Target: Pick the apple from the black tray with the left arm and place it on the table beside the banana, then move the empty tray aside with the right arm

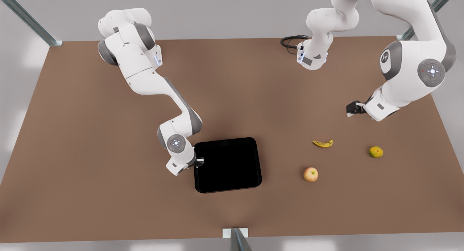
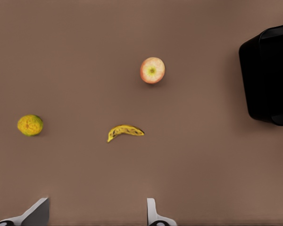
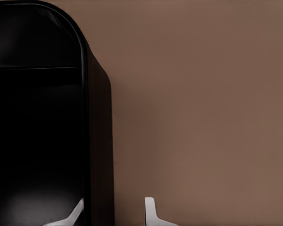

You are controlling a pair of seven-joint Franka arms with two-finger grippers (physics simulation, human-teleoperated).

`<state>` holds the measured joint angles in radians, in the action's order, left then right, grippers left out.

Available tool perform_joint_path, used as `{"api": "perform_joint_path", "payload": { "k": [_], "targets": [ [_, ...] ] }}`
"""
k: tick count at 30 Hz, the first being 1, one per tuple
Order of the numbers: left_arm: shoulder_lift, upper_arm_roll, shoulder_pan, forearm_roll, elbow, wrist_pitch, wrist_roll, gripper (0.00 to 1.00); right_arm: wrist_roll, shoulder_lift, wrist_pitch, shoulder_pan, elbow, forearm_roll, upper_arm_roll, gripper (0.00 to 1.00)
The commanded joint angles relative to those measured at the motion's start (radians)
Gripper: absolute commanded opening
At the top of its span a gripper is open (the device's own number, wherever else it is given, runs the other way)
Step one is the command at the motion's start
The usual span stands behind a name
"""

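Apple (image 1: 311, 174) is sitting on the table (image 1: 108, 200), out of the black tray (image 1: 227, 164) and well off to the front view's right of it. You are seeing the banana (image 1: 323, 143) lying flat just behind the apple, near but not touching. A bumpy yellow-green fruit (image 1: 376, 151) is resting farther to the front view's right, apart from both.

Your left gripper (image 1: 352, 109) is hanging above the table behind the banana, holding nothing. In the left wrist view its fingers (image 2: 152, 213) are standing apart, with the apple (image 2: 152, 70), banana (image 2: 125, 132) and bumpy fruit (image 2: 30, 125) spread on the bare brown surface beyond them and a corner of the tray (image 2: 269, 75) at the edge.

Your right gripper (image 1: 199, 162) is sitting at the tray's edge on the front view's left. In the right wrist view one finger is showing inside the tray rim (image 3: 87, 141) and the other finger (image 3: 151, 212) outside it, so the rim is lying between them; you cannot tell whether they are pressing on it yet. The tray is lying empty.

A black cable (image 1: 291, 41) is coiling on the table's far side by the left arm's base. Nothing is crowding the tray.
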<state>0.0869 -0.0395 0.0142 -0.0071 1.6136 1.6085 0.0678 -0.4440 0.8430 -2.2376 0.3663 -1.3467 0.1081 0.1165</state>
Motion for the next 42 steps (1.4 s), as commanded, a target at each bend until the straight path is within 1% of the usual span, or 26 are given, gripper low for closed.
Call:
{"api": "perform_joint_path", "payload": {
  "k": [1, 2, 4, 7, 10, 11, 14, 21, 25, 28, 29, 32, 35, 40, 42],
  "targets": [
    [-0.003, 0.000, -0.007, 0.001, 0.002, -0.035, 0.037, 1.00, 0.073, 0.001, -0.005, 0.002, 0.000, -0.001, 0.000, 0.55],
    [-0.003, 0.000, -0.007, 0.001, 0.003, -0.035, 0.037, 1.00, 0.073, 0.004, -0.005, 0.002, 0.000, -0.001, 0.000, 0.54],
    [-0.001, 0.000, -0.007, 0.001, 0.005, -0.033, 0.037, 1.00, 0.079, 0.005, -0.007, 0.000, 0.000, -0.001, 0.000, 0.50],
    [0.000, 0.000, -0.007, -0.001, 0.006, -0.030, 0.037, 1.00, 0.111, 0.007, -0.007, -0.003, 0.000, -0.002, 0.000, 0.37],
    [0.000, 0.000, -0.007, -0.001, 0.008, -0.032, 0.038, 1.00, 0.113, 0.013, -0.017, -0.003, -0.002, -0.002, 0.000, 0.37],
    [0.000, -0.002, -0.007, -0.001, 0.011, -0.032, 0.038, 1.00, 0.113, 0.013, -0.017, -0.003, -0.002, -0.002, 0.000, 0.32],
    [-0.001, -0.002, -0.007, -0.001, 0.014, -0.033, 0.038, 1.00, 0.128, 0.013, -0.016, -0.003, -0.002, -0.004, 0.000, 0.23],
    [-0.007, -0.002, -0.007, -0.001, 0.022, -0.041, 0.038, 1.00, 0.145, -0.021, 0.006, -0.004, 0.000, -0.005, -0.001, 0.19],
    [-0.015, -0.003, -0.007, -0.001, 0.028, -0.041, 0.038, 1.00, 0.162, -0.085, 0.096, -0.004, 0.001, -0.012, 0.000, 0.19],
    [-0.015, -0.003, -0.007, -0.001, 0.029, -0.039, 0.038, 1.00, 0.183, -0.148, 0.213, -0.004, -0.006, -0.016, 0.003, 0.19],
    [-0.015, -0.003, -0.007, -0.001, 0.029, -0.039, 0.038, 1.00, 0.200, -0.168, 0.240, -0.018, -0.017, -0.016, 0.003, 0.19],
    [-0.015, -0.008, -0.002, -0.002, 0.028, -0.021, 0.037, 1.00, 0.297, -0.268, 0.245, -0.084, -0.135, -0.019, 0.003, 0.19],
    [-0.023, -0.016, -0.002, -0.002, 0.028, -0.016, 0.033, 1.00, 0.403, -0.329, 0.279, -0.144, -0.178, -0.031, 0.003, 0.19],
    [-0.036, -0.020, -0.002, -0.002, 0.029, -0.012, 0.032, 1.00, 0.636, -0.400, 0.386, -0.296, -0.177, -0.070, 0.003, 0.19],
    [-0.038, -0.020, 0.000, -0.002, 0.028, -0.012, 0.033, 1.00, 0.745, -0.414, 0.424, -0.371, -0.177, -0.130, 0.006, 0.19]
  ]
}}
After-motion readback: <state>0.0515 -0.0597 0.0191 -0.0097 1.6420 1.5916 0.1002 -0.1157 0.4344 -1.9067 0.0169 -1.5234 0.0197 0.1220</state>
